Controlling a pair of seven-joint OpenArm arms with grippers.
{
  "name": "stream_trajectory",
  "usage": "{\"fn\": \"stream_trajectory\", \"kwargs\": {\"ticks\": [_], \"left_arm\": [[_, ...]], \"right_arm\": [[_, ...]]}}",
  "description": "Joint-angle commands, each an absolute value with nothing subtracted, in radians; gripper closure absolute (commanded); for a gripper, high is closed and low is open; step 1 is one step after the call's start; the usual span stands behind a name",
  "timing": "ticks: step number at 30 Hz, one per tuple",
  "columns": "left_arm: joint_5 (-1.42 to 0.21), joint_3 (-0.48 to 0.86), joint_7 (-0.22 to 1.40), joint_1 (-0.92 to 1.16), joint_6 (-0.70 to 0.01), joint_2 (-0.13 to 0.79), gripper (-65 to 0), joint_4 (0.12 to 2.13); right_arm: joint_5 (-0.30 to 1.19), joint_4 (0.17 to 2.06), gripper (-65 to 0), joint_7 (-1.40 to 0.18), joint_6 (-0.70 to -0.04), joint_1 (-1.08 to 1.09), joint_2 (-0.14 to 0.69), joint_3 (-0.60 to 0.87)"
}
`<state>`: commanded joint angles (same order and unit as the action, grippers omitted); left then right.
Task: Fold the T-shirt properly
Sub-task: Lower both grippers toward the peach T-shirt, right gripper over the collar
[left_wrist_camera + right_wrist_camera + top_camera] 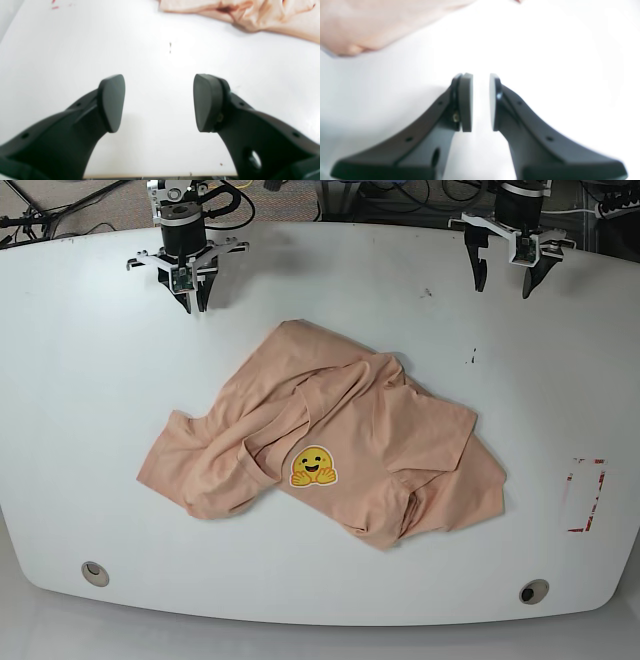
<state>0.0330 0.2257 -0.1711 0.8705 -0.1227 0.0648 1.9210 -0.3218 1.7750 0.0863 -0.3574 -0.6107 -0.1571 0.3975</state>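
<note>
T-shirt (340, 420) rumpled, its hem lost in folds; left gripper (159, 103) spread, right gripper (481, 102) slightly parted.

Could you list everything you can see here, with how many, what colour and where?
Peach-pink cotton T-shirt: one, crumpled, mid-table
Smiling emoji print: one, yellow, on the T-shirt
Smooth tabletop: one, white, under the T-shirt
Round table inserts: two, grey, near-side corners
Broken rectangular marking: one, red, base view's right
Cables: several, black, behind the table
Black two-fingered grippers: two, open, left and right, beyond the shirt
</note>
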Motion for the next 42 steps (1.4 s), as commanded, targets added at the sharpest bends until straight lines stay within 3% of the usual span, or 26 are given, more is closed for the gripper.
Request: {"fn": "stream_trajectory", "kwargs": {"ticks": [10, 12, 26, 34, 36, 42], "left_arm": [[0.036, 0.222, -0.179, 0.869, -0.124, 0.068, -40.6, 1.914], [0.032, 0.220, -0.167, 0.840, -0.127, 0.068, -40.5, 1.911], [0.031, 0.219, -0.150, 0.757, -0.131, 0.066, -40.8, 1.909], [0.031, 0.216, -0.154, 0.757, -0.131, 0.067, -40.9, 1.917], [0.032, 0.218, -0.167, 0.762, -0.126, 0.065, -40.3, 1.919], [0.031, 0.219, -0.165, 0.756, -0.128, 0.065, -40.3, 1.918]], "right_arm": [[-0.317, 1.796, -21.6, 0.036, -0.357, -0.674, -0.157, 0.366], [-0.319, 1.807, -26.8, 0.016, -0.358, -0.679, -0.157, 0.360], [-0.325, 1.812, -38.0, -0.117, -0.361, -0.618, -0.157, 0.367], [-0.327, 1.817, -45.7, -0.187, -0.366, -0.525, -0.149, 0.367], [-0.329, 1.815, -52.3, -0.267, -0.365, -0.421, -0.136, 0.359], [-0.328, 1.829, -55.1, -0.341, -0.367, -0.352, -0.131, 0.351]]}}
